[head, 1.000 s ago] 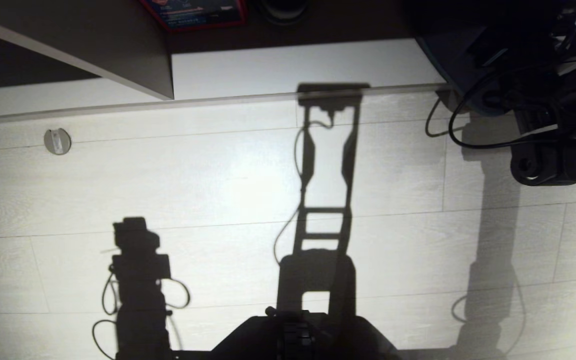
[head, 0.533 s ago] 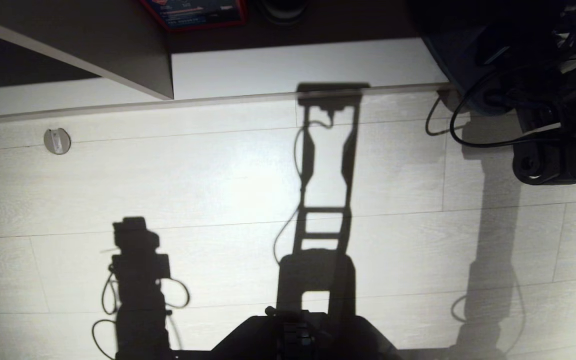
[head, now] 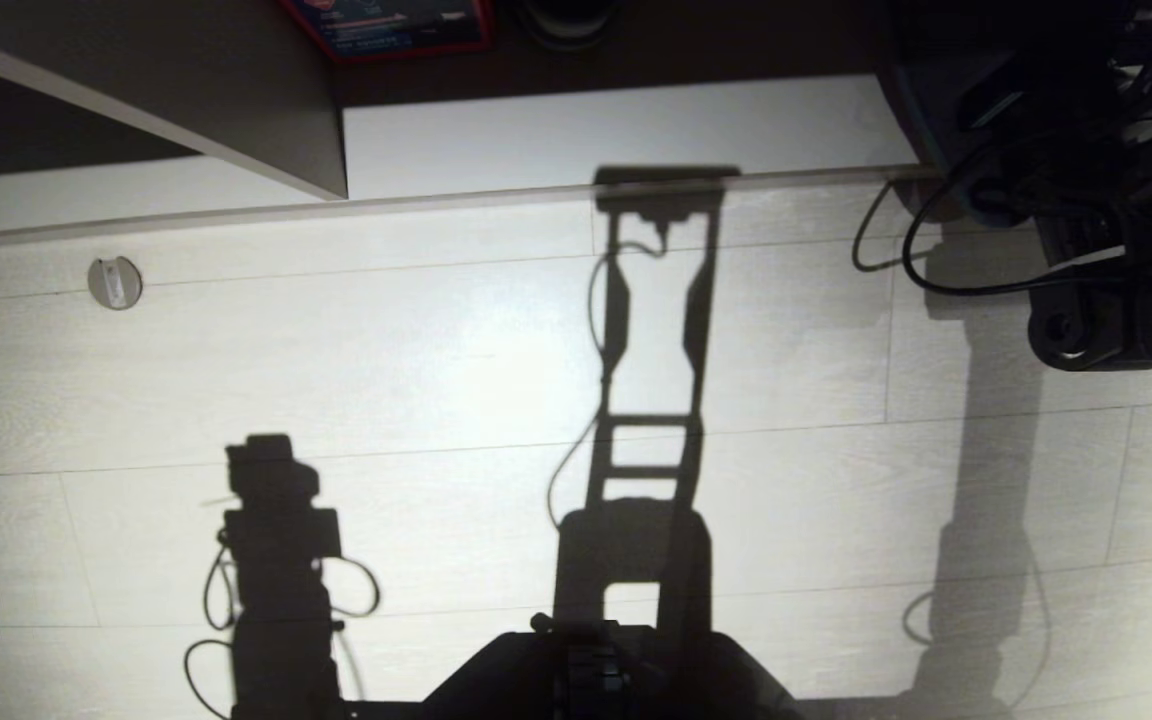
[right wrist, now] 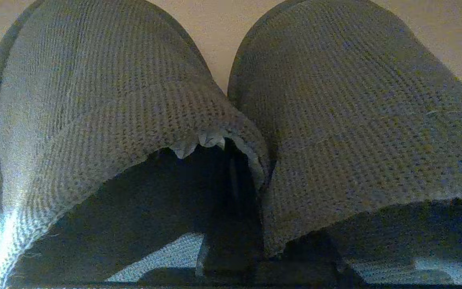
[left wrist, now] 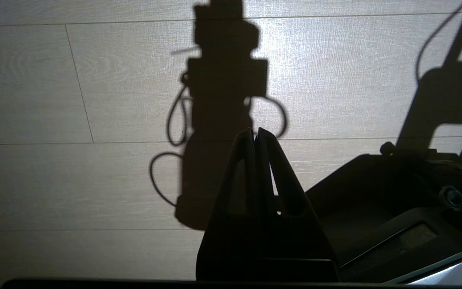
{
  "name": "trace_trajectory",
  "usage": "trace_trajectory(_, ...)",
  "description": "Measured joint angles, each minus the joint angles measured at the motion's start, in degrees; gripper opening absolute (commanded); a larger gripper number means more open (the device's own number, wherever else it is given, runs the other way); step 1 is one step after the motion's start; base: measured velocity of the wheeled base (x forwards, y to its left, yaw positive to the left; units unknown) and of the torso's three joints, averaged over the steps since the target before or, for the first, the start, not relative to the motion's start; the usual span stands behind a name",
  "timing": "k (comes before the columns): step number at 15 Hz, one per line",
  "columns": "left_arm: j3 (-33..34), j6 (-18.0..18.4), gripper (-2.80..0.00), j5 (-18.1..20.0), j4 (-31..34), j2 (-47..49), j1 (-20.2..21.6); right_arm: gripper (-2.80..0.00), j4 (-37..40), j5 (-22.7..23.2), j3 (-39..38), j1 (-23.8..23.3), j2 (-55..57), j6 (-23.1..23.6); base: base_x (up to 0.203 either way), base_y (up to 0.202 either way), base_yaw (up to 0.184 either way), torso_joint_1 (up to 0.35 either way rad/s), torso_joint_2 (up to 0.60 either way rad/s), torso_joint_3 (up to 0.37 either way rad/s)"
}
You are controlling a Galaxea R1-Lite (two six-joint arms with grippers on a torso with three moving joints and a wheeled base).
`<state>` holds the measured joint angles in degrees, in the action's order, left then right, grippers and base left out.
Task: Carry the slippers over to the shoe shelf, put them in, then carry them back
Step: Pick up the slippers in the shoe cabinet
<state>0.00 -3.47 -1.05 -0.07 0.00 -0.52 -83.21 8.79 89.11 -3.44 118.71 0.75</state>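
Your right claw (right wrist: 231,224) sits closed between the slippers (right wrist: 335,112), pinching the adjoining inner rims where the pair lie side by side, toes pointing away from the wrist; in the head view that arm is a dark mass at the far right, at the edge of the pale wood-grain unit (head: 586,130), and the slippers cannot be made out there; your left claw (left wrist: 256,134) hangs parked over the floor (head: 436,400) with its fingers pressed together, holding nothing. You appear to be at a pick-up, grip just made; which leg of the trip this is I cannot tell. Next comes a slow lift, watching that both slippers rise together, since soft fabric can slip from a thin pinch.
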Motion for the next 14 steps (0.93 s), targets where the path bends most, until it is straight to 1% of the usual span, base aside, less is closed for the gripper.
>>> trace_trajectory(4, 0.0, 0.02, -2.8, -0.02, -0.01, 0.0, 0.0, -2.8, 0.17, -0.09, -1.05, 0.0, -0.95, -0.2, 0.0, 0.0, 0.0, 0.0, 0.0, 0.0)
trace_trajectory(5, 0.0, 0.01, -2.8, -0.02, 0.0, 0.0, 0.0, -2.8, 0.2, -0.17, -1.86, -0.1, -1.82, -1.02, 0.0, 0.0, 0.0, 0.0, 0.0, 0.0)
trace_trajectory(9, 0.0, 0.0, -2.8, -0.02, 0.0, 0.0, 0.0, -2.8, 0.15, -0.39, -6.87, -1.32, -6.89, -4.09, 0.0, 0.0, 0.0, 0.0, 0.0, 0.0)
trace_trajectory(14, 0.0, 0.01, -2.8, -0.04, 0.0, 0.0, 0.0, -2.8, 0.2, -0.28, -12.13, -2.01, -10.69, -4.14, 0.0, 0.0, 0.0, 0.0, 0.0, 0.0)
